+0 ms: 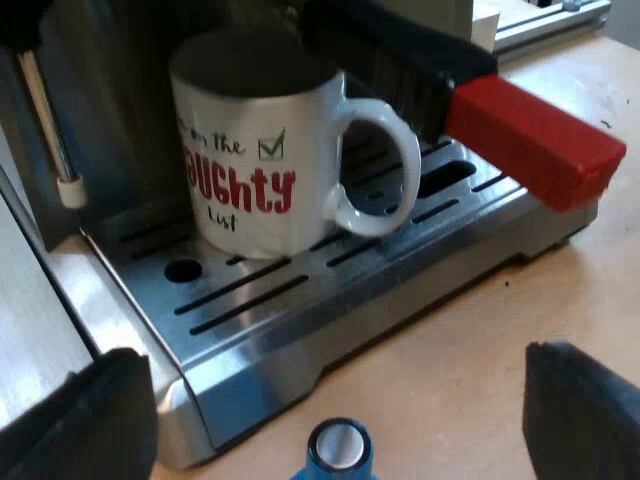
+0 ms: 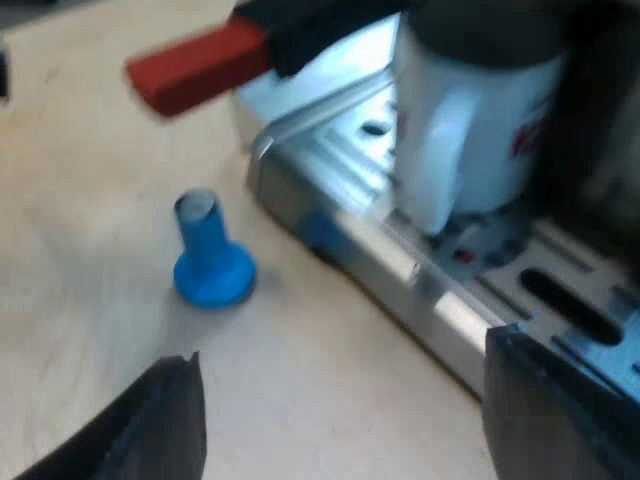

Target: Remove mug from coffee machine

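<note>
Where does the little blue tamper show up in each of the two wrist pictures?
Left wrist view: the blue tamper stands on the wooden table, close before the machine's drip tray.
Right wrist view: the blue tamper stands upright on the table, apart from the drip tray's edge.
Shared landmark: the white mug on the drip tray.

Mug (image 1: 262,150): glossy white glaze, looks ceramic, red and black print. Tray (image 1: 300,300) under it: brushed metal, satin sheen, slotted. Handle (image 1: 400,60): black, matt, faintly lined. Its red end (image 1: 535,140): smooth, matt, plastic-looking. Tamper (image 2: 210,260): smooth blue plastic look, slight shine, silvery metal cap. Tabletop (image 1: 470,340): pale wood, smooth, low sheen, faint grain. Left fingers (image 1: 585,415) and right fingers (image 2: 560,400): black, matt, rubber or plastic, cannot tell which.
</note>
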Controlling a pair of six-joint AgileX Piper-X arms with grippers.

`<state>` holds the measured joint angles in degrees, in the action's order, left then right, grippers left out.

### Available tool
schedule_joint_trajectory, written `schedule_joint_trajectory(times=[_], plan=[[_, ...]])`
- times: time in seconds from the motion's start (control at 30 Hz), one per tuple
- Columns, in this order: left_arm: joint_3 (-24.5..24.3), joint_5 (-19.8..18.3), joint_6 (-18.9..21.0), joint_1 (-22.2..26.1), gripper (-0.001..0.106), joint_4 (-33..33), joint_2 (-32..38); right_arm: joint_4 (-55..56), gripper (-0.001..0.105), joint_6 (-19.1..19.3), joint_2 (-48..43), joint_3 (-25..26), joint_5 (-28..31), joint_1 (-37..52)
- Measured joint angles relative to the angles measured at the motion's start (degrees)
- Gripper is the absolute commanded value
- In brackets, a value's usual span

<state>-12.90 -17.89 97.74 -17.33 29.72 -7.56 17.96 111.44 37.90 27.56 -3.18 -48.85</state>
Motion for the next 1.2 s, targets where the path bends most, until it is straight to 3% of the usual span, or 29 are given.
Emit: schedule_joint_trajectory(times=[0.1, 0.2, 0.4, 0.6, 0.83, 1.2], plan=[[1.1, 0.0, 0.0, 0.0, 0.077, 0.0, 0.0, -6.6, 0.062, -0.2, 4.7, -1.9, 0.9, -1.9], [1.3, 0.0, 0.0, 0.0, 0.077, -0.4, 0.0, -12.8, 0.062, -3.3, 10.7, -2.0, 2.5, -2.2], [1.3, 0.0, 0.0, 0.0, 0.077, -0.8, 0.0, -15.1, 0.062, -3.9, 15.2, -2.2, 3.2, -2.4], [1.3, 0.0, 0.0, 0.0, 0.077, -0.8, 0.0, -29.4, 0.062, -5.8, 28.7, -2.2, 4.8, -2.5], [1.3, 0.0, 0.0, 0.0, 0.077, -0.8, 0.0, -43.1, 0.062, -10.9, 38.6, -2.3, 10.3, -2.6], [1.3, 0.0, 0.0, 0.0, 0.077, -0.8, 0.0, -59.4, 0.062, -11.6, 50.1, -2.1, 13.3, -2.6]])
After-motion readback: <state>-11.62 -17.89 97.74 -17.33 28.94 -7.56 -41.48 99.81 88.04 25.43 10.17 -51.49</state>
